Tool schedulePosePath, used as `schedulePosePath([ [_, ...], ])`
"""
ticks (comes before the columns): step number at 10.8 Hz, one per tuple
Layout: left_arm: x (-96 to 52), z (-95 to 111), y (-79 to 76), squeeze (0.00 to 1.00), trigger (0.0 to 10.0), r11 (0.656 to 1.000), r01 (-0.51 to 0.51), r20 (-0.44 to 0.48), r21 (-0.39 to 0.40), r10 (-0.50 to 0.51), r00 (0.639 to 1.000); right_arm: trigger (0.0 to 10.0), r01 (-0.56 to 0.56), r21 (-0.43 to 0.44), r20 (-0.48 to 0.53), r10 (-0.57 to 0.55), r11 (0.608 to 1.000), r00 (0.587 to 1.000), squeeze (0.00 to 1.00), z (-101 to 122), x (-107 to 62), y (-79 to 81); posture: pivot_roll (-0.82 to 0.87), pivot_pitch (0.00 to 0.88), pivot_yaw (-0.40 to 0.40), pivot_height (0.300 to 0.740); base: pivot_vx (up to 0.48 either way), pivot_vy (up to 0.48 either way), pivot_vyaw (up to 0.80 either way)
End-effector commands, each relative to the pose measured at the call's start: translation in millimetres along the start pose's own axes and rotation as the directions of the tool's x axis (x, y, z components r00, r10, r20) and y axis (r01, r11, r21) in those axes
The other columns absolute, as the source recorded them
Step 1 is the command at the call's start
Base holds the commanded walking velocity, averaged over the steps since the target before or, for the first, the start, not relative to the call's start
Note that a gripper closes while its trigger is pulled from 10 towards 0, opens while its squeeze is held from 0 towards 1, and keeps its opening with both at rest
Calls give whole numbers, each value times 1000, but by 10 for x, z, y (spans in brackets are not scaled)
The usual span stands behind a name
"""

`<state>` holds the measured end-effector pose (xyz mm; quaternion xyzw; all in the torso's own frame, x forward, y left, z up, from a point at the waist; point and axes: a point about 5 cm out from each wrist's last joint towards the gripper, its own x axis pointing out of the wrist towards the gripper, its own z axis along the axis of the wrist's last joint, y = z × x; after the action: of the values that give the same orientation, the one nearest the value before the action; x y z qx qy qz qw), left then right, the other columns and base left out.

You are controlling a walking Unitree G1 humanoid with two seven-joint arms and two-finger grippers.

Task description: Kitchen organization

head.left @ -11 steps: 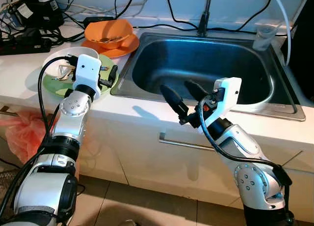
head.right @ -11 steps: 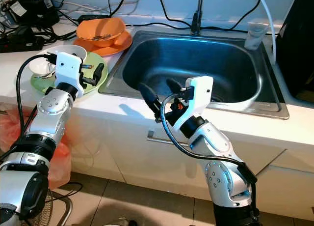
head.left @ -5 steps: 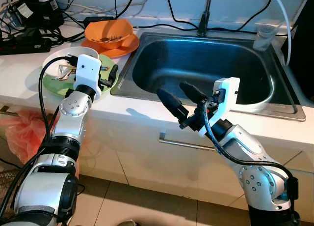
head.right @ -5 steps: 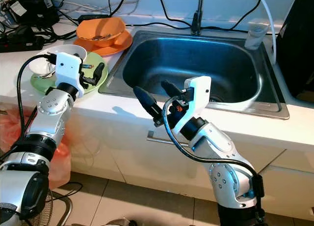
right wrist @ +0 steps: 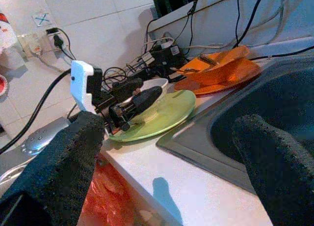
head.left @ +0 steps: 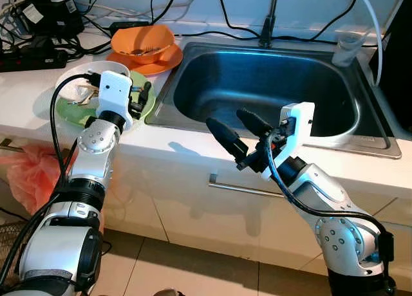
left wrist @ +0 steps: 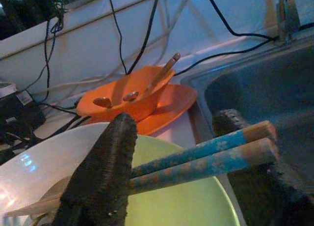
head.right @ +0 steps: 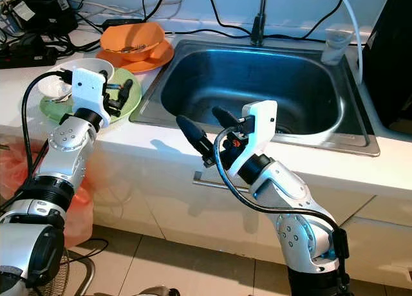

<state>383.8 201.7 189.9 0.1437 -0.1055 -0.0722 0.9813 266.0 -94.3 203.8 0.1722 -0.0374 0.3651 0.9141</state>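
Observation:
A pair of blue-patterned chopsticks with bare wooden ends lies over a green plate on the counter left of the sink. A white bowl sits on that plate. My left gripper hangs over the plate's right side, its fingers still apart, with the chopsticks across the gap between them. My right gripper is open and holds nothing, hovering above the counter's front edge in front of the steel sink. In the right wrist view the left gripper shows above the green plate.
An orange bowl with utensils sits on an orange plate behind the green one. Power strips and cables crowd the back left. A faucet and clear cup stand behind the sink. An orange bag hangs below the counter.
The left gripper's fingers have closed only a little over the green plate and are still apart. The right gripper has drifted slightly left and stays open.

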Motion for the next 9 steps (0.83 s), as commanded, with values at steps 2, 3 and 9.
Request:
schedulePosePath([
  [2, 30, 58, 30, 0, 0, 1000, -6, 22, 10, 6, 1000, 10000, -13, -11, 12, 14, 1000, 1000, 0, 10, 3, 49, 58, 50, 53, 740, 0, 0, 0],
  [3, 33, 78, 33, 0, 0, 1000, -8, 35, 14, 8, 999, 10000, -12, -9, 13, 12, 1000, 1000, 0, 2, 11, 57, 58, 48, 53, 740, 0, 0, 0],
  [9, 25, 195, 160, 0, 0, 989, -92, 108, 117, 80, 991, 10000, 2, -6, 32, -2, 1000, 999, 0, -2, 35, 53, 64, 46, 53, 740, 0, 0, 0],
])
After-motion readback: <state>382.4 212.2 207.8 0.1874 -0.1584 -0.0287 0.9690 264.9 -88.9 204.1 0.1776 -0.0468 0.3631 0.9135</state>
